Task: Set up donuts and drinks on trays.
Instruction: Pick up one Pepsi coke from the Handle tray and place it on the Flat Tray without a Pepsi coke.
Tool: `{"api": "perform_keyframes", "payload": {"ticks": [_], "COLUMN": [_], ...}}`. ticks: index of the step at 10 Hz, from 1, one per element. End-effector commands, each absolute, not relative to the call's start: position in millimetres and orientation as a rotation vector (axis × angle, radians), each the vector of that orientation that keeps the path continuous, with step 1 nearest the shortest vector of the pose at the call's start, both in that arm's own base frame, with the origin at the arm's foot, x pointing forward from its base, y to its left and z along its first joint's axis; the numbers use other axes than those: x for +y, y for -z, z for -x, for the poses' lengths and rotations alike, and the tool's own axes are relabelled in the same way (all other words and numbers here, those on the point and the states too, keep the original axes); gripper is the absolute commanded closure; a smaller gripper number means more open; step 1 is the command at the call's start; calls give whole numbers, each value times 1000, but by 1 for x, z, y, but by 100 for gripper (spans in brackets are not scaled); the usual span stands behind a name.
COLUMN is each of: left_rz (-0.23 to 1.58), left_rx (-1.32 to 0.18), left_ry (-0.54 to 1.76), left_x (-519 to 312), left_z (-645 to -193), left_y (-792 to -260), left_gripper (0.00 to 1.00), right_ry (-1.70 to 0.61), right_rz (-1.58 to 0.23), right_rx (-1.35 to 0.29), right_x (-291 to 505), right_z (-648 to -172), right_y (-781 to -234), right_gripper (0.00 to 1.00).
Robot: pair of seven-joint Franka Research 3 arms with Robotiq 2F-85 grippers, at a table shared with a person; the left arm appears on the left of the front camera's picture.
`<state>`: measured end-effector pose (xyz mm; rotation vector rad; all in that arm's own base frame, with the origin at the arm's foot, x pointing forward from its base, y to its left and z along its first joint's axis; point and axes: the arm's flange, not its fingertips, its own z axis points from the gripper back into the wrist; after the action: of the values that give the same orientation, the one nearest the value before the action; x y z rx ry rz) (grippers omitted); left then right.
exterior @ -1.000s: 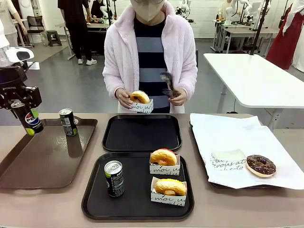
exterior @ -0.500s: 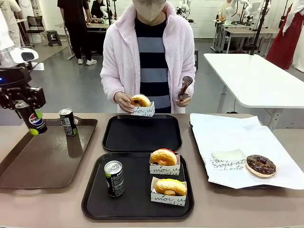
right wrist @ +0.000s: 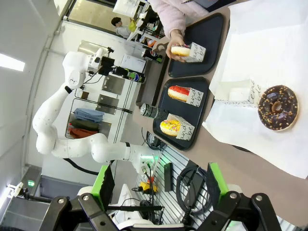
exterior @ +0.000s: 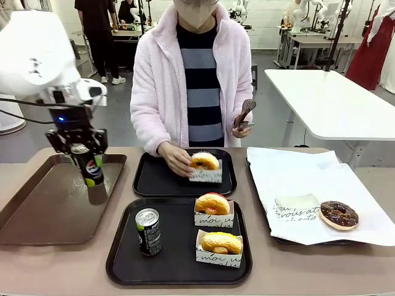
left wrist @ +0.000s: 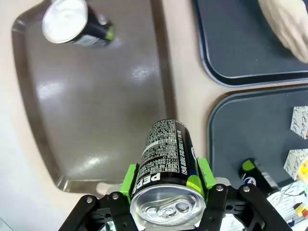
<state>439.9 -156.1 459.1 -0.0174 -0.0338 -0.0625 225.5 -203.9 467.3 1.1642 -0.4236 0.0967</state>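
Note:
My left gripper [exterior: 86, 161] is shut on a black Pepsi can [exterior: 91, 170], held upright above the far right part of the brown tray [exterior: 37, 209]. In the left wrist view the green pads clamp this can [left wrist: 166, 151] on both sides. Another can [left wrist: 72, 21] stands on the brown tray beyond it. The near black tray [exterior: 179, 271] holds a dark can [exterior: 148, 231] and two donuts [exterior: 212, 203] [exterior: 221, 242] in paper holders. A person's hand sets a third donut [exterior: 205, 161] on the far black tray [exterior: 154, 182]. My right gripper [right wrist: 159, 187] is open and empty, high above the table.
A chocolate donut [exterior: 339, 214] and an empty paper holder [exterior: 296, 206] lie on the white-paper-lined tray [exterior: 370, 234] at the right. The person's other hand holds tongs [exterior: 244, 113] above the table's far edge. A bare strip of table runs between the brown and black trays.
My left arm has carried the Pepsi can rightward from the brown tray's far left to its far right side. The person has lowered the donut in its holder onto the far black tray.

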Motion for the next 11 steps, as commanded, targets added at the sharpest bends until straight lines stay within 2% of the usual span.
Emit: {"api": "perform_keyframes", "payload": {"ticks": [1,4,6,7,11], "left_rz": [38,53,54,45,45], "left_rx": [-43,-40,-21,-22,-22], "left_ry": [47,65,31,91,91], "left_x": [-182,-213,-209,-211,-211], "left_z": [-459,-461,-456,-460,-460], "left_y": [-448,-428,-439,-422,-422], "left_gripper": [41,41,41,41,41], "right_ry": [-109,-109,-109,-109,-109], "right_rz": [-1189,-1189,-1189,-1189,-1189], "right_rx": [-449,-449,-449,-449,-449], "right_x": [-205,-205,-205,-205,-205], "right_z": [-228,-228,-228,-228,-228], "right_y": [-469,-469,-469,-469,-469], "right_gripper": [0,0,0,0,0]}}
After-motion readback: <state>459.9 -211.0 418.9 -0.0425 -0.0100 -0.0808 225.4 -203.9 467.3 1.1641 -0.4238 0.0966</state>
